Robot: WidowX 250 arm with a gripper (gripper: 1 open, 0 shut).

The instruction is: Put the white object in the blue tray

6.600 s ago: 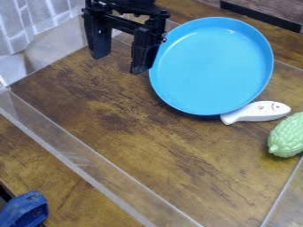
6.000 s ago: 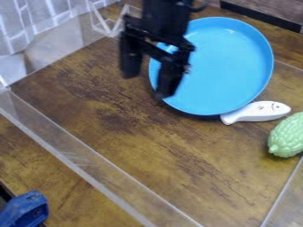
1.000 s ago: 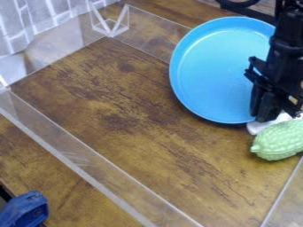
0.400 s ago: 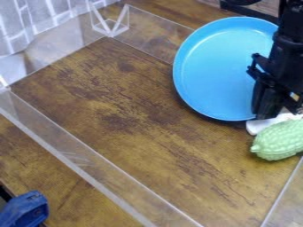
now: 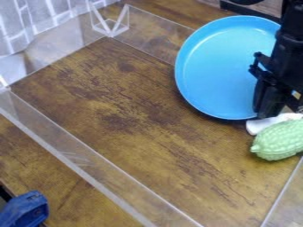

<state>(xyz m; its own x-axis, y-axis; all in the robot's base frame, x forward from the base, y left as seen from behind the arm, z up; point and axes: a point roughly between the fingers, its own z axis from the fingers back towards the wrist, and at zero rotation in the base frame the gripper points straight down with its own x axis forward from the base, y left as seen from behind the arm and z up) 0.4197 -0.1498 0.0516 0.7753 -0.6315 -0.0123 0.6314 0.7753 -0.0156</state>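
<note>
The blue tray (image 5: 219, 62) lies at the right on the wooden table. At its near right rim my black gripper (image 5: 272, 113) points straight down, its fingers drawn together on that rim. The white object lies below the fingertips, its near side partly hidden. The gripper looks shut on the tray's rim.
A bumpy light-green gourd toy (image 5: 279, 139) lies right against the white object, near the table's right edge. Clear plastic walls (image 5: 71, 155) line the table's left and front sides. A blue thing (image 5: 21, 213) sits outside at the bottom left.
The gripper has stayed in place, shut. The blue tray's left edge has crept slightly to the right.
</note>
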